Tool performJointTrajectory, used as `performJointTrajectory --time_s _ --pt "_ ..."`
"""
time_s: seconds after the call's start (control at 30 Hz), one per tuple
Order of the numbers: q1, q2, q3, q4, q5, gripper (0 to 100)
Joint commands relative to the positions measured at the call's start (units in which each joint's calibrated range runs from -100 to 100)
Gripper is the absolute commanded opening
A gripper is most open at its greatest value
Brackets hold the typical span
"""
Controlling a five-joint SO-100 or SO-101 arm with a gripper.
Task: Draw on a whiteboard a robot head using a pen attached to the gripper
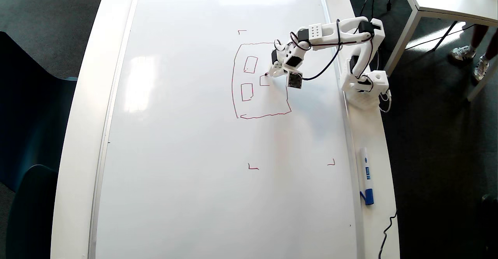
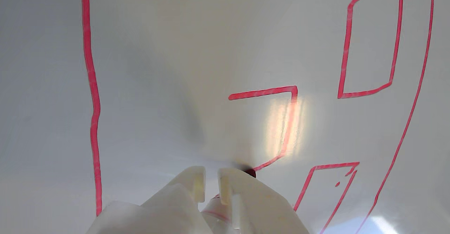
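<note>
The board (image 1: 194, 154) lies flat on the white tabletop (image 1: 74, 134), so the arm can press down on it from its base at the right edge in the overhead view. The tool (image 1: 272, 71) is pinching the pen (image 2: 250, 173); the wrist view shows both white fingers (image 2: 195, 184) closed around its barrel, a narrow gap between them. Only the dark red tip shows, touching the board at the open end of a line.

The head (image 1: 260, 81) sits in the upper middle of the board: a wobbly outline, two closed boxes, and a third box with three sides drawn. Judged from this, the third box is in hand.

A blue-capped marker (image 1: 366, 176) lies apart on the tabletop. Its label is too small to read. No other writing is legible.
</note>
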Motion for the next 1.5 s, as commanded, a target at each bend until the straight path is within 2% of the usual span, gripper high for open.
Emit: performJointTrajectory --time_s 0.0,1.2,1.33,1.47 --pt "0.1 -1.5 0.3 0.6 0.3 1" --pt "-6.9 -1.6 0.8 0.6 0.3 1" --pt "-6.6 -1.8 -1.1 0.6 -0.1 1" --pt "-6.5 -5.8 -7.7 5.2 -0.2 1"
